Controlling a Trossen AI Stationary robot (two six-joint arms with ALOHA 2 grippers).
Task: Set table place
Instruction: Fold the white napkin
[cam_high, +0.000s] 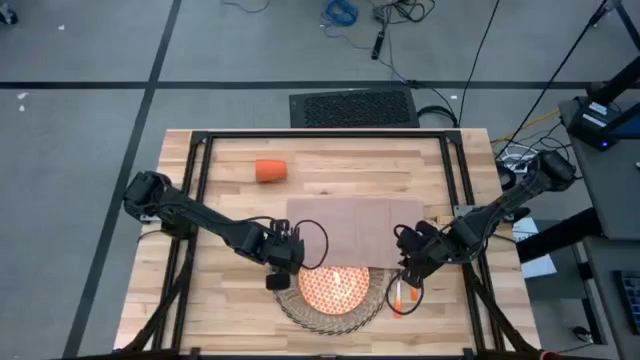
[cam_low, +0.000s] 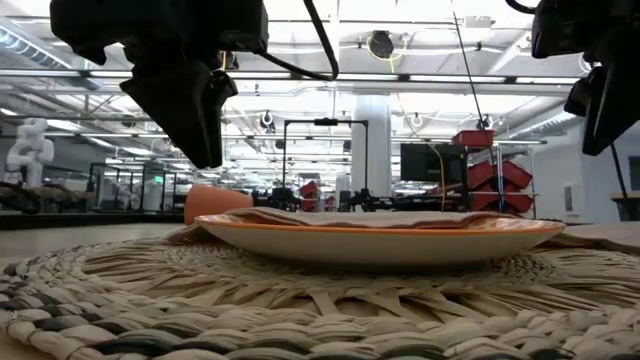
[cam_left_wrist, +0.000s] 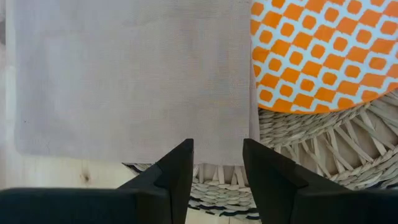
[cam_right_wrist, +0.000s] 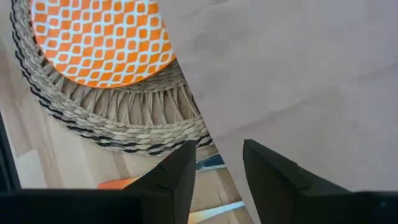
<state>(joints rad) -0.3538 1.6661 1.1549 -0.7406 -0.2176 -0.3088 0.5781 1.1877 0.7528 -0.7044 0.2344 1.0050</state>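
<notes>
A beige napkin (cam_high: 352, 228) lies spread flat on the table (cam_high: 230, 205). Its near edge rests over the far part of the orange-patterned plate (cam_high: 335, 290), which sits on the round woven placemat (cam_high: 300, 312). An orange cup (cam_high: 270, 170) lies on its side at the far left. Orange-handled cutlery (cam_high: 400, 298) lies right of the placemat. My left gripper (cam_left_wrist: 217, 146) hangs open above the napkin's near left corner (cam_left_wrist: 239, 152). My right gripper (cam_right_wrist: 219, 146) hangs open above the napkin's near right edge (cam_right_wrist: 249, 134). In the low view both grippers are well clear of the table.
The placemat reaches close to the table's near edge. A black frame rail (cam_high: 320, 135) runs across the far side of the table, with two more down its left and right sides. Bare wood shows at the left of the table (cam_high: 220, 290).
</notes>
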